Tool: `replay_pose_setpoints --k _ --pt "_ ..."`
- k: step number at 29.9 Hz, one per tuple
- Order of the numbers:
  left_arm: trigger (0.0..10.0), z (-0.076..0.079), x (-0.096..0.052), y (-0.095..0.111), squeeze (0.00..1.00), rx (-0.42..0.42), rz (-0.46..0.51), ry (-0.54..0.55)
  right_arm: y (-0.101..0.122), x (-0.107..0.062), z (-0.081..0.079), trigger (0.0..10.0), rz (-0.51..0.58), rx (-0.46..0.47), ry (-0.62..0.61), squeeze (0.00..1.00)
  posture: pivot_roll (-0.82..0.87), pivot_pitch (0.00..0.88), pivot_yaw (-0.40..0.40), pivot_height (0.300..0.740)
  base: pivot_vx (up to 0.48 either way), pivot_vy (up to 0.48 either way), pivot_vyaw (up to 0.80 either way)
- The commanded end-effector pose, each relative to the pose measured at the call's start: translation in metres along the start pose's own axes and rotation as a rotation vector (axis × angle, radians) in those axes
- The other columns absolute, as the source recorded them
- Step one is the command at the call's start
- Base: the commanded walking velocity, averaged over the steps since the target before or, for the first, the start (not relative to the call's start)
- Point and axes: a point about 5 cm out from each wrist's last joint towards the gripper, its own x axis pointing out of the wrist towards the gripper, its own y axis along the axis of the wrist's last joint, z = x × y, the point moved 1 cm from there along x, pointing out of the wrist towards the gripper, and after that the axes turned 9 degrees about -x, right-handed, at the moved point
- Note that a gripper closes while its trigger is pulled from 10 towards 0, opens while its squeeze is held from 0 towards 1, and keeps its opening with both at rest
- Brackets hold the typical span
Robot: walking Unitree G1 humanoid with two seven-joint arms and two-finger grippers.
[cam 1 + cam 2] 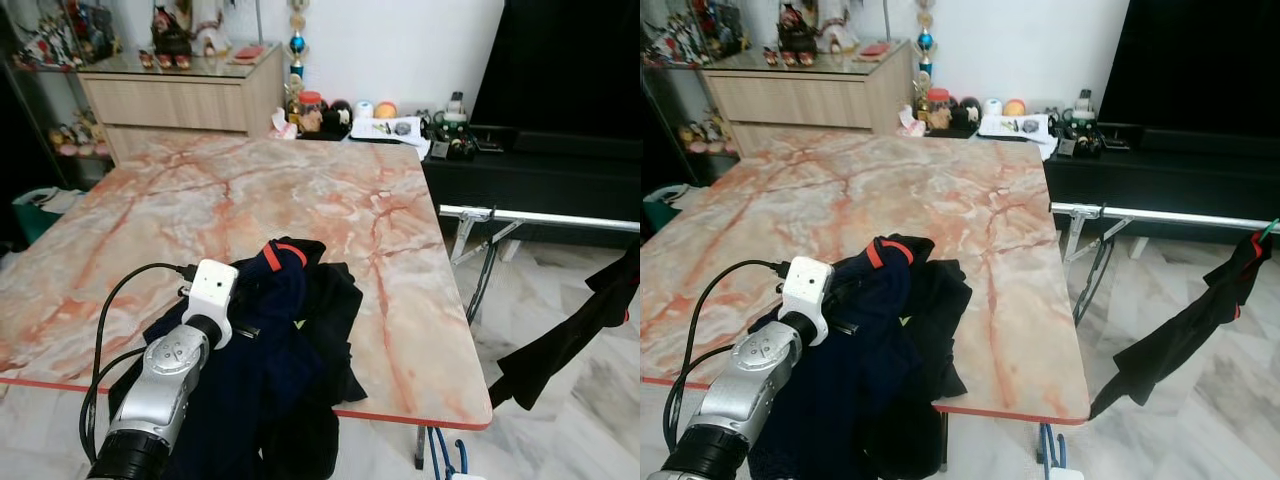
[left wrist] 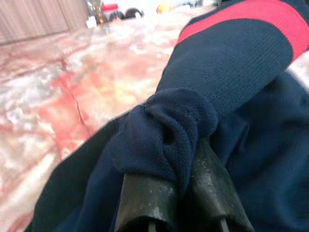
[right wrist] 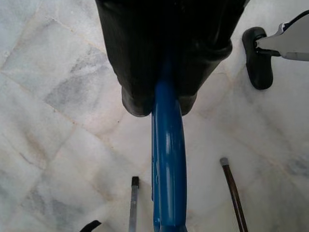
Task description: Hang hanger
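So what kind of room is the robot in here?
Probably a home living or dining room: a pink marble-patterned table, a wooden sideboard with figurines, and a metal clothes-drying rack on marble floor tiles.

Head stereo pair down over marble table (image 1: 300, 200); wrist views close-up

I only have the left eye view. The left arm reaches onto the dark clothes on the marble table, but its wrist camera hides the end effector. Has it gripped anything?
Observer: Yes. The left end effector is shut on a bunched fold of the navy garment.
Operator: And the right one?
Observer: The right end effector is shut on a blue hanger, above the floor.
Operator: Does the black cloth at the right hang from something?
Observer: Its top reaches the silver rail; the black cloth droops below it.
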Motion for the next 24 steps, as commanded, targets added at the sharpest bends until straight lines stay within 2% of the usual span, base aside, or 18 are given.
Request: replay_pose_setpoints --k 1,5,10,17,20,24 --pt "10.0 0.007 0.001 0.005 1.0 -0.026 0.016 -0.02 0.002 0.0 -0.002 10.0 0.001 -0.002 0.006 0.0 0.07 0.0 0.013 0.74 0.0 0.0 0.0" --pt "10.0 0.012 -0.001 0.012 1.0 -0.035 0.038 -0.033 0.004 0.001 0.0 10.0 0.004 -0.002 0.005 0.0 0.07 0.0 0.018 0.74 0.0 0.0 0.0" --pt "10.0 0.01 -0.004 0.015 1.0 -0.026 0.042 -0.042 0.002 0.001 0.004 10.0 0.0 -0.002 0.002 0.0 0.07 0.0 0.025 0.74 0.0 0.0 0.0" --pt "10.0 0.007 -0.011 0.02 1.0 -0.056 0.074 -0.023 -0.006 -0.001 0.006 10.0 -0.017 0.0 0.002 0.0 0.07 0.0 0.026 0.74 0.0 0.0 0.0" --pt "10.0 0.002 -0.012 0.029 1.0 -0.066 0.117 0.005 -0.008 -0.001 0.005 10.0 -0.022 0.004 0.0 0.0 0.07 0.0 0.024 0.74 0.0 0.0 0.0" --pt "10.0 -0.004 -0.015 0.049 1.0 -0.103 0.228 0.046 -0.011 -0.001 0.005 10.0 -0.025 0.009 -0.005 0.0 0.07 0.0 0.023 0.74 0.0 0.0 0.0"
